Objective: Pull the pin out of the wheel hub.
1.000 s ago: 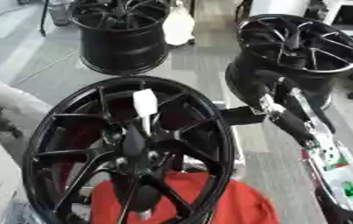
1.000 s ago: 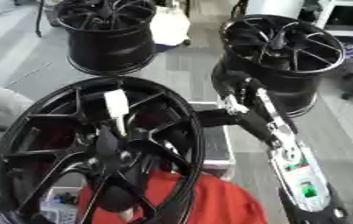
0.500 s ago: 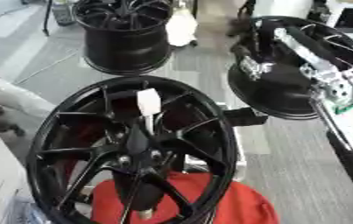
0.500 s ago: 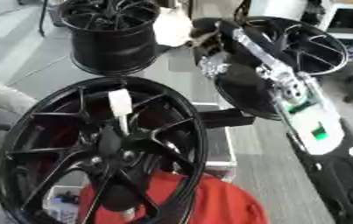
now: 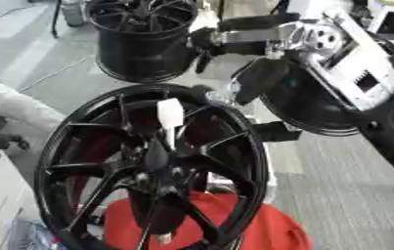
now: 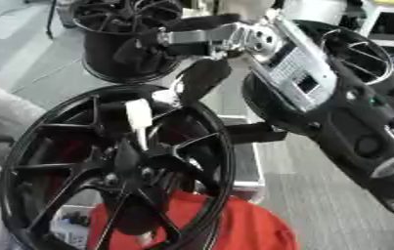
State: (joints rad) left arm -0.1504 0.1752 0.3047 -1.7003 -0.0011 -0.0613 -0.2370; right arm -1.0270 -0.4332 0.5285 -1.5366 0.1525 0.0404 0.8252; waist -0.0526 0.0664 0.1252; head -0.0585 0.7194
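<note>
Setting: grey workshop floor (image 5: pixel 337 195), with spare black rims standing at the far edge
Far left: a pale grey bulky shape (image 5: pixel 11 105) enters from the edge, too blurred to identify
Wheel hub: the black spoked wheel hub (image 5: pixel 153 166) stands tilted in the foreground, above something red (image 5: pixel 260 229)
Pin: a white pin (image 5: pixel 169 116) stands up from the hub's centre, seemingly seated among the spokes
Right robot hand: the right robot hand (image 5: pixel 255 80) hangs just above the hub's upper rim, fingers relaxed and grasping nothing, near the pin but apart from it
Left robot hand: not seen in either view
Progress: judged early, since the pin is not yet gripped; reaching, grasping and pulling all remain
Unclear: the pin's lower end is lost among dark spokes, and the hub's bottom is cut off
</note>
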